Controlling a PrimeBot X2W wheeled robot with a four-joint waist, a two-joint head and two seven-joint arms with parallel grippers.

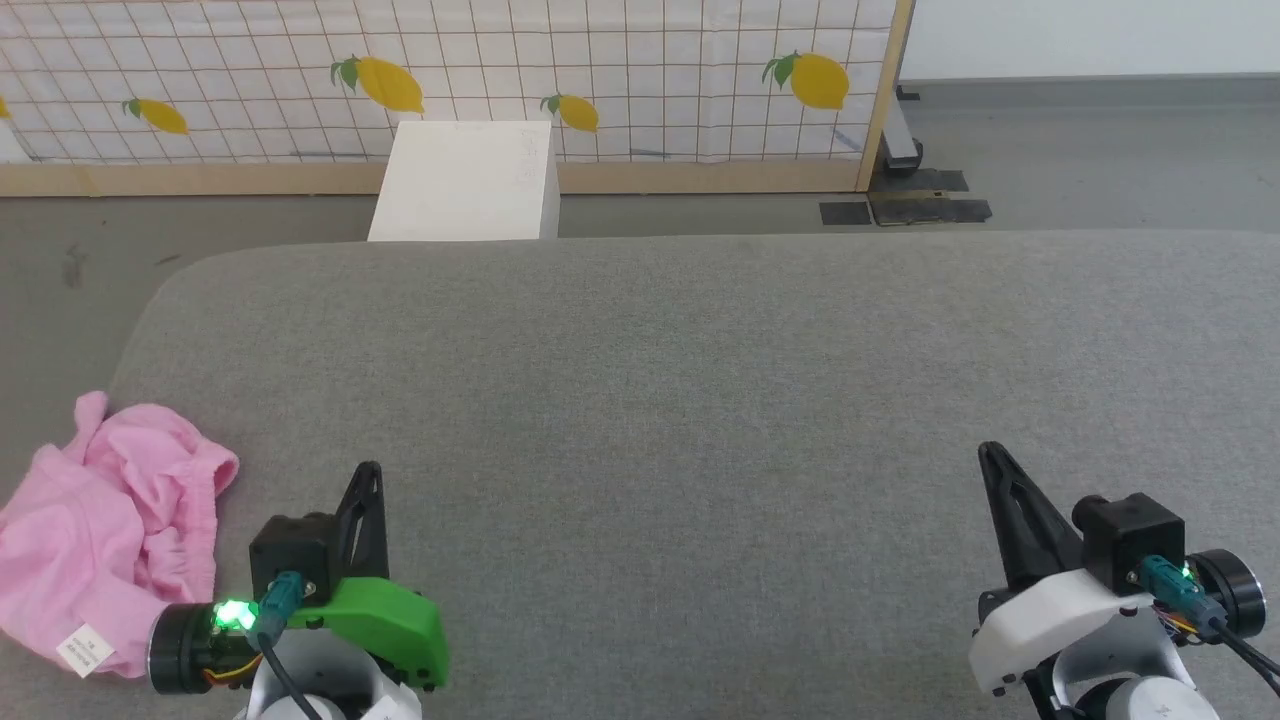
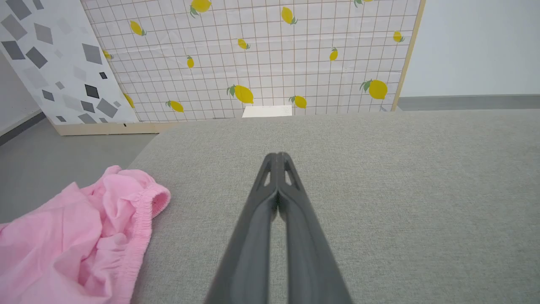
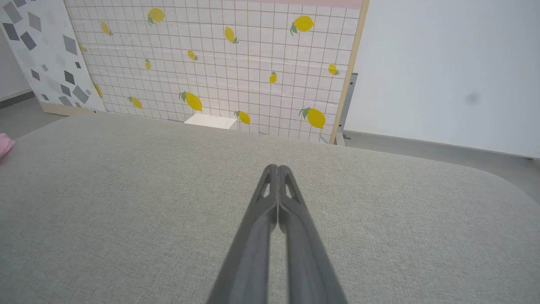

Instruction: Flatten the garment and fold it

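The garment [image 1: 105, 520] is a crumpled light-pink heap at the near left edge of the grey padded surface [image 1: 700, 400], with a gathered elastic hem and a small white label [image 1: 84, 648] at its near corner. My left gripper [image 1: 368, 472] hovers just right of it, shut with nothing between its fingers. In the left wrist view the garment [image 2: 76, 240] lies at the lower left, apart from the closed left gripper [image 2: 277, 155]. My right gripper [image 1: 990, 452] is far to the right, also shut and empty. The right wrist view shows the right gripper [image 3: 275, 167] closed and a pink garment edge [image 3: 5, 144] at far left.
A white box [image 1: 468, 180] stands on the floor beyond the surface's far edge, before a lemon-print panel [image 1: 600, 70] on a wooden frame. A grey-patterned panel [image 2: 50, 63] leans at the left. Dark plates [image 1: 905, 208] lie on the floor at the back right.
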